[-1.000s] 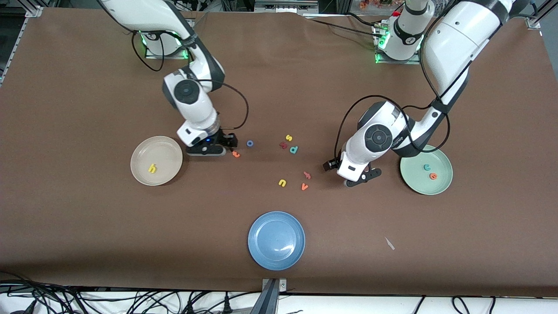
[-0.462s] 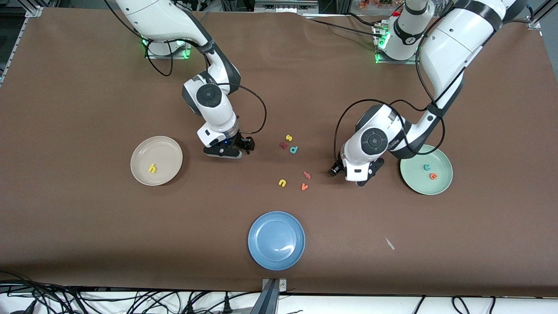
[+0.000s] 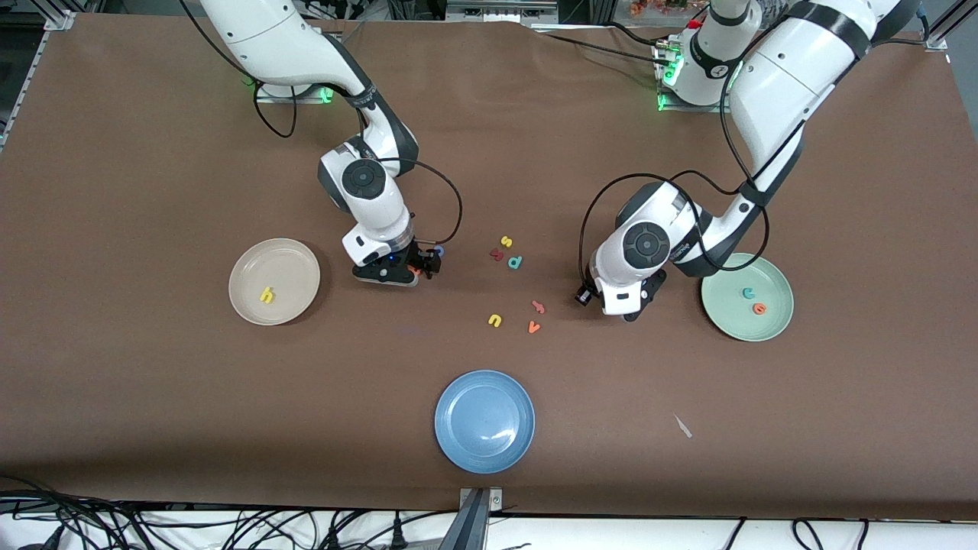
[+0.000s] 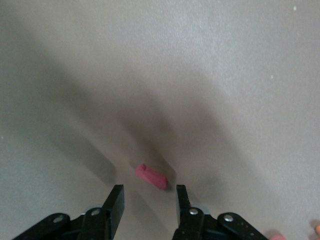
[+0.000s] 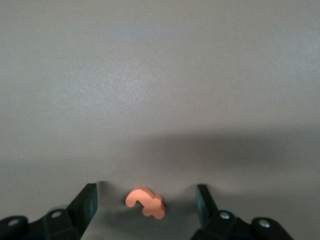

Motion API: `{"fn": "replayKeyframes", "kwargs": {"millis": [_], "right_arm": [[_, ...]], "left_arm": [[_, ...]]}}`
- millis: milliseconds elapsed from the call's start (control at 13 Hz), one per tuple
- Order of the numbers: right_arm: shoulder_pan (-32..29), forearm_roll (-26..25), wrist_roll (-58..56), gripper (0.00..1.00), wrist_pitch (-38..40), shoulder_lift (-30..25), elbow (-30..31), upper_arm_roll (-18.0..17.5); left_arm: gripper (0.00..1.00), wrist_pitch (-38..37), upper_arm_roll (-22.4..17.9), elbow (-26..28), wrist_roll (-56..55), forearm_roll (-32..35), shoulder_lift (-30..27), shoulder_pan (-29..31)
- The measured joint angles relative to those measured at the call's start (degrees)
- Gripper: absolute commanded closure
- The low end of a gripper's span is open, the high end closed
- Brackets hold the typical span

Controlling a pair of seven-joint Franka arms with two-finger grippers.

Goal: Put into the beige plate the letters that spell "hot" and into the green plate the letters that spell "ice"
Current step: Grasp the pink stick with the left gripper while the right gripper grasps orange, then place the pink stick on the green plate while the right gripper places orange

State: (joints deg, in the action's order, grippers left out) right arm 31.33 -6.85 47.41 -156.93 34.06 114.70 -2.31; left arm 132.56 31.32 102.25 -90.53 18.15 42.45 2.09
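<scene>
The orange t [image 5: 145,202] lies flat on the table between the wide-apart fingers of my open right gripper [image 5: 145,189], which is low over it [image 3: 416,267]. The blue o [image 3: 438,250] peeks out beside that hand. The beige plate [image 3: 286,263] holds the yellow h [image 3: 267,295]. My left gripper [image 4: 149,189] is open, its jaws part narrowed, and the dark red i [image 4: 150,177] lies just ahead of its fingertips. In the front view this gripper [image 3: 630,312] hides the i. Beside it, the green plate [image 3: 733,313] holds the teal c [image 3: 749,292] and the orange e [image 3: 759,308].
Loose letters lie mid-table: yellow s [image 3: 506,241], teal p [image 3: 516,262], a dark red one [image 3: 497,254], yellow u [image 3: 495,320], orange v [image 3: 534,327] and a reddish one [image 3: 539,307]. A blue plate [image 3: 484,421] sits nearest the front camera.
My right gripper has moved from beside the beige plate toward the table's middle and now stands over the orange t. My left gripper has turned in place and its jaws have narrowed.
</scene>
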Motion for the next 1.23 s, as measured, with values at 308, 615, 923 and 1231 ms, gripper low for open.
{"fn": "replayKeyframes", "kwargs": {"millis": [308, 615, 923, 1231], "right_arm": [[0.0, -0.1, 0.0, 0.48, 0.0, 0.0, 0.0, 0.1], [0.3, -0.1, 0.0, 0.69, -1.0, 0.0, -0.1, -0.1], [0.3, -0.1, 0.0, 0.75, -1.2, -0.1, -0.1, -0.1], [-0.4, -0.2, -2.4, 0.75, 0.8, -0.8, -0.1, 0.6]], "left_arm": [[0.51, 0.6, -0.1, 0.0, -6.7, 5.0, 0.8, -0.1], [0.66, 0.6, -0.1, 0.0, -9.4, 6.5, 0.8, -0.4], [1.0, 1.2, -0.2, -0.2, -9.5, 6.6, 0.8, -0.6], [1.0, 1.1, -0.1, -0.2, -9.3, 9.3, 0.8, -0.8]]}}
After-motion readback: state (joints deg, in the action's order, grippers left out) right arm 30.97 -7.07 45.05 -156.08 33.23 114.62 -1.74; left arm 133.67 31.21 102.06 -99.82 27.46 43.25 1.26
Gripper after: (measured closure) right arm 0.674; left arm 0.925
